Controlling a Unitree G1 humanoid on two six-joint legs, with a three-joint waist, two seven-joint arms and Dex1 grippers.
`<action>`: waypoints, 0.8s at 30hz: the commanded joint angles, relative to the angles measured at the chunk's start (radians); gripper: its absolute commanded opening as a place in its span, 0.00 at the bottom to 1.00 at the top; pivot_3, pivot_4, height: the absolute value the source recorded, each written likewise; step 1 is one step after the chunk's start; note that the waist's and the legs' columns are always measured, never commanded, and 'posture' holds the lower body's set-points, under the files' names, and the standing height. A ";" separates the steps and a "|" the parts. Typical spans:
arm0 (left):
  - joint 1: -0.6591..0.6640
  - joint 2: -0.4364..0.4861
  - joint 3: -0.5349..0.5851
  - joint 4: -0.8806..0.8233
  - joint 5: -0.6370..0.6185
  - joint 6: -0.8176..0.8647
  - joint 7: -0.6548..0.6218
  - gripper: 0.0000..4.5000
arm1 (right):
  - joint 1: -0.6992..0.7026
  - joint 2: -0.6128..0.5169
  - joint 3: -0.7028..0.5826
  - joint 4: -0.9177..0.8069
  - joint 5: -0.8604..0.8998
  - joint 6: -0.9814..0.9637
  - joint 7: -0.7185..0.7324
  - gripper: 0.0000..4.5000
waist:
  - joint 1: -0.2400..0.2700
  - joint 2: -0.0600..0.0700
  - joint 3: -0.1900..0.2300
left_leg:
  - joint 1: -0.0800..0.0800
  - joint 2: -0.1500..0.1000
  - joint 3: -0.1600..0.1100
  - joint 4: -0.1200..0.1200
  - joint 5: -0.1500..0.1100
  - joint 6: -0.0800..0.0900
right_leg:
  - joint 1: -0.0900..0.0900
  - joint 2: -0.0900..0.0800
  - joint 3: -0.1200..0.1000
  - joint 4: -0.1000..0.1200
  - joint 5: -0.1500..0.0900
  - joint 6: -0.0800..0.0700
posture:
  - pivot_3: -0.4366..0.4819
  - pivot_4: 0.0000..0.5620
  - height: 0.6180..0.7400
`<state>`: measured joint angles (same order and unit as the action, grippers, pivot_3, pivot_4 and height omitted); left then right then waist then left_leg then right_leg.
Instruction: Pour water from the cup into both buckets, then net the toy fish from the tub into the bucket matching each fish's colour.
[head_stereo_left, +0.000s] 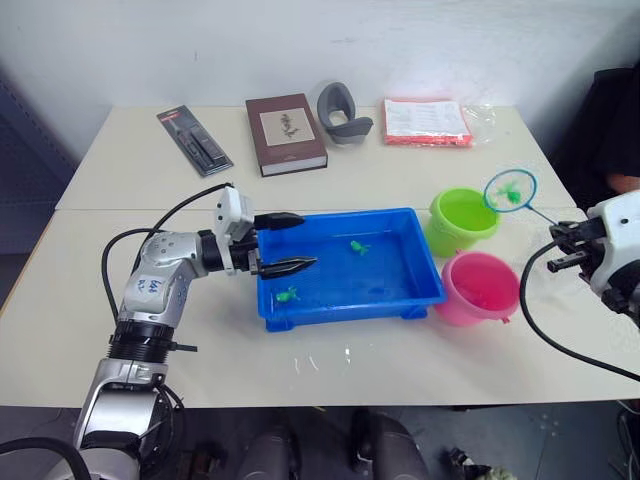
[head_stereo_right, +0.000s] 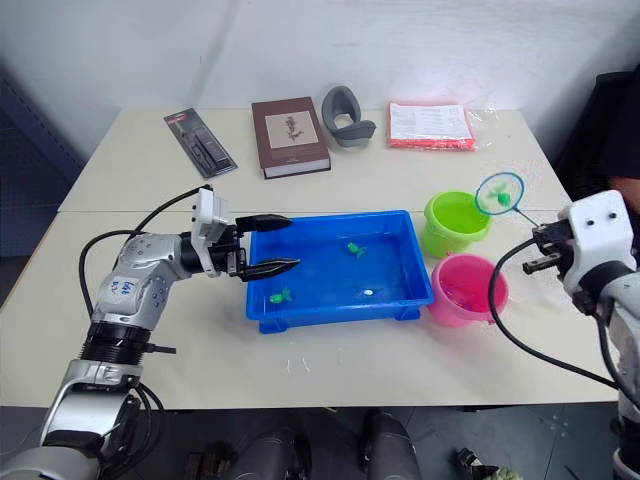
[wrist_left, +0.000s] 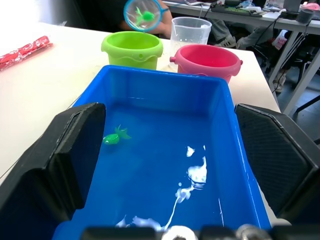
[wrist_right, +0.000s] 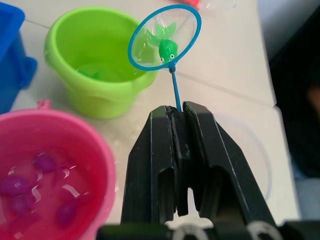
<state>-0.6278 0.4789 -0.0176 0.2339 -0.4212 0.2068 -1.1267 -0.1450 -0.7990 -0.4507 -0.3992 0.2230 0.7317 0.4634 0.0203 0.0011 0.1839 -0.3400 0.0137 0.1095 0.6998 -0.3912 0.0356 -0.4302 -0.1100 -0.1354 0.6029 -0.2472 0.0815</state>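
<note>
Net (wrist_right: 164, 44) holding green fish (wrist_right: 167, 49), gripped by right claw (wrist_right: 180, 112), left claw (head_stereo_left: 296, 243) spread wide

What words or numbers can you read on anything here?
None can be read for sure.
White sticker on the left arm: handwritten marks, too blurred.
Brown book: cover picture, no legible title.
Red-edged packet: print too small.
Black package: print too small.

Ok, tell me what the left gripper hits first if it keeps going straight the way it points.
Probably nothing at once: the left gripper points along the tub, jaws open above the water. Further on stands the tub's far wall, with the pink bucket behind it. Its height above that wall is unclear.
</note>
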 joint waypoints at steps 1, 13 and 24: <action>0.001 -0.007 0.011 -0.027 0.000 -0.019 0.005 0.99 | 0.039 -0.068 0.067 0.022 -0.140 -0.207 -0.009 0.00 | 0.001 0.000 0.000 | 0.000 0.000 0.000 0.000 0.000 0.000 | 0.000 0.000 0.000 0.000 0.000 0.000 | 0.48 0.27 1.00; 0.016 -0.032 0.009 -0.028 0.006 -0.060 0.016 0.99 | 0.134 -0.323 0.227 0.278 -0.614 -0.892 -0.146 0.00 | 0.000 0.000 0.000 | 0.001 0.001 0.001 0.000 0.000 0.000 | 0.001 0.000 0.002 -0.001 0.000 0.001 | 0.48 0.27 1.00; 0.076 0.043 0.058 0.016 0.007 -0.112 -0.014 0.99 | 0.021 -0.173 0.108 0.013 -0.099 -0.584 0.107 0.00 | -0.006 0.003 0.002 | 0.001 0.002 -0.001 0.000 0.000 -0.001 | 0.002 0.001 0.002 -0.002 0.000 0.001 | 0.48 0.27 1.00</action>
<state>-0.5612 0.4975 0.0039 0.2488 -0.4189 0.1212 -1.1283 -0.1111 -0.9649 -0.3073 -0.2856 0.0302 0.0691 0.5206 0.0140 0.0039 0.1856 -0.3395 0.0164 0.1075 0.7001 -0.3908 0.0351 -0.4285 -0.1090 -0.1331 0.6012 -0.2470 0.0818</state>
